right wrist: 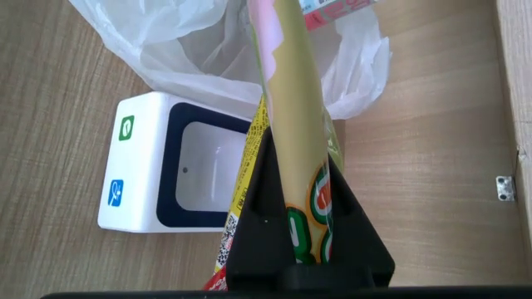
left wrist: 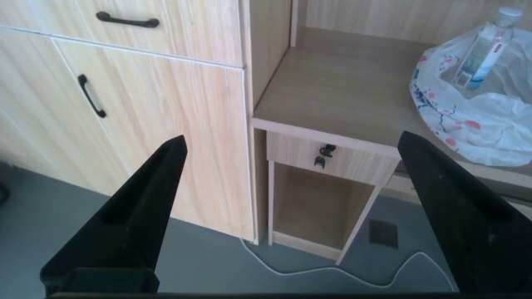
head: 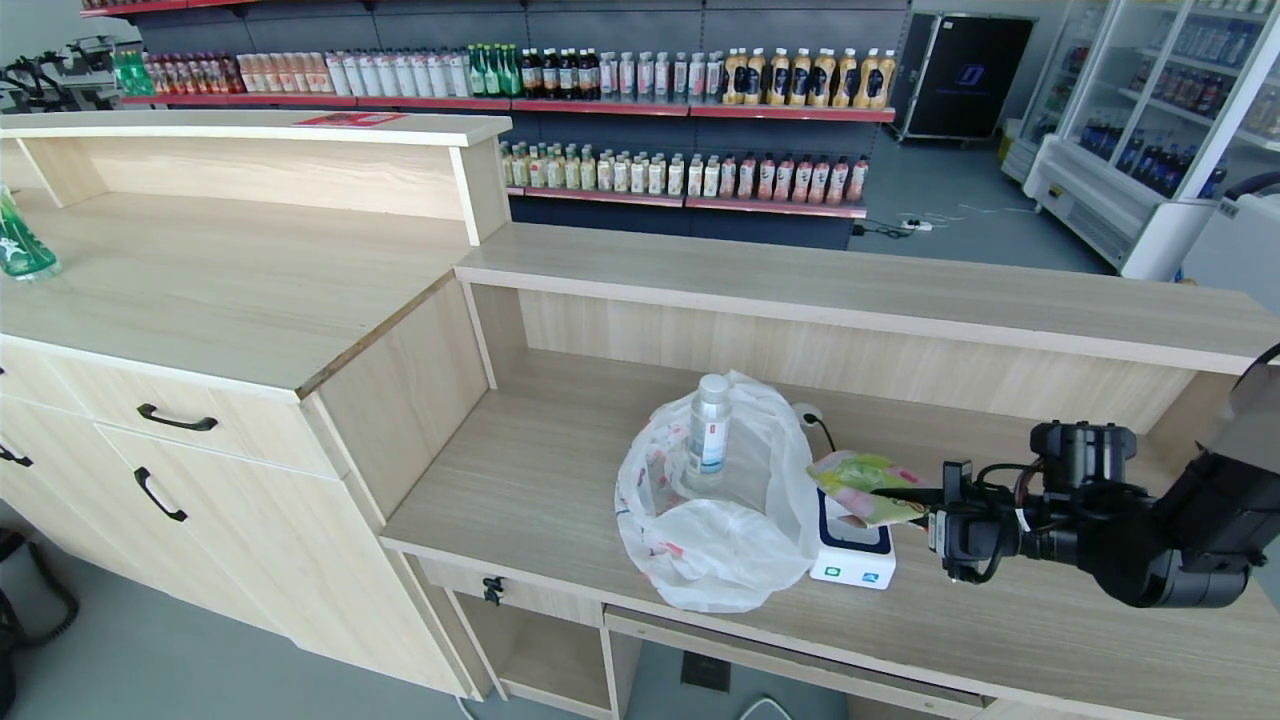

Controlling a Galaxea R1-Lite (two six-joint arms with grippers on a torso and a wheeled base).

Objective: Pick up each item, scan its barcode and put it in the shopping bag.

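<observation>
My right gripper (head: 905, 500) is shut on a green and yellow snack packet (head: 858, 483), holding it just above the white barcode scanner (head: 853, 562) on the lower counter. From the right wrist, the packet (right wrist: 293, 116) runs between the black fingers (right wrist: 258, 216), over the scanner's window (right wrist: 204, 170). Left of the scanner sits the white plastic shopping bag (head: 715, 535), with a clear bottle (head: 709, 432) standing in it. My left gripper (left wrist: 293, 141) hangs open and holds nothing, high beside the counter front; the bag (left wrist: 482, 124) and bottle (left wrist: 480, 50) lie far off in its view.
A taller counter (head: 230, 290) with drawers (head: 177, 418) stands to the left, a green bottle (head: 20, 245) on it. A raised ledge (head: 860, 295) walls the back of the lower counter. A black cable (head: 825, 430) runs behind the bag. Bare counter lies right of the scanner.
</observation>
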